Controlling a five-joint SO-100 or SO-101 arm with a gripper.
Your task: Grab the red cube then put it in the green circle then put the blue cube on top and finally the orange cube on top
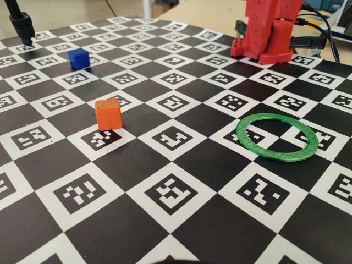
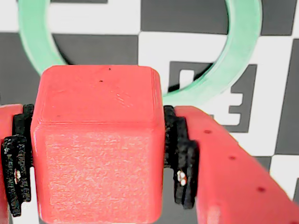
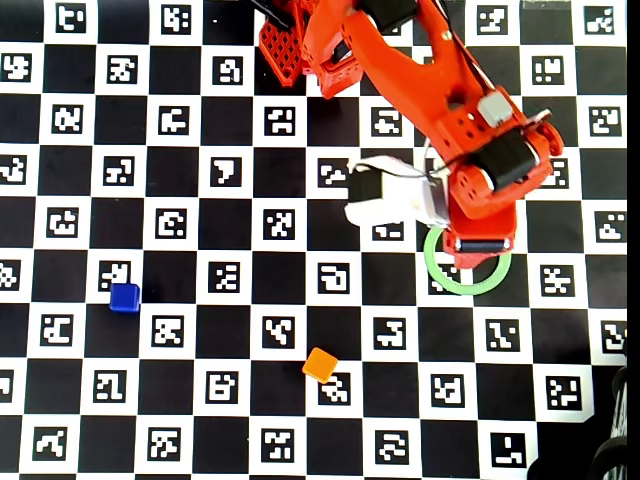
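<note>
Your red gripper (image 2: 98, 154) clamps the matte red plastic cube (image 2: 98, 144), with the flat green ring (image 2: 243, 56) lying just ahead of the fingers.

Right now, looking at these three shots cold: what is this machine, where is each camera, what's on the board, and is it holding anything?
It is a small red desktop robot arm with a two-finger claw, standing on a black-and-white checkered board with printed markers.

The fixed view is a low side camera showing only the arm's base. The overhead view looks straight down. The wrist view rides on the claw itself.

On the board lie a small matte blue plastic cube, a small bright orange plastic cube and a thin flat green plastic ring, which has nothing inside it.

In the wrist view the claw is shut on a small matte red plastic cube, black pads pressing both sides, with the ring just beyond it. In the overhead view the arm's end is over the ring.
</note>
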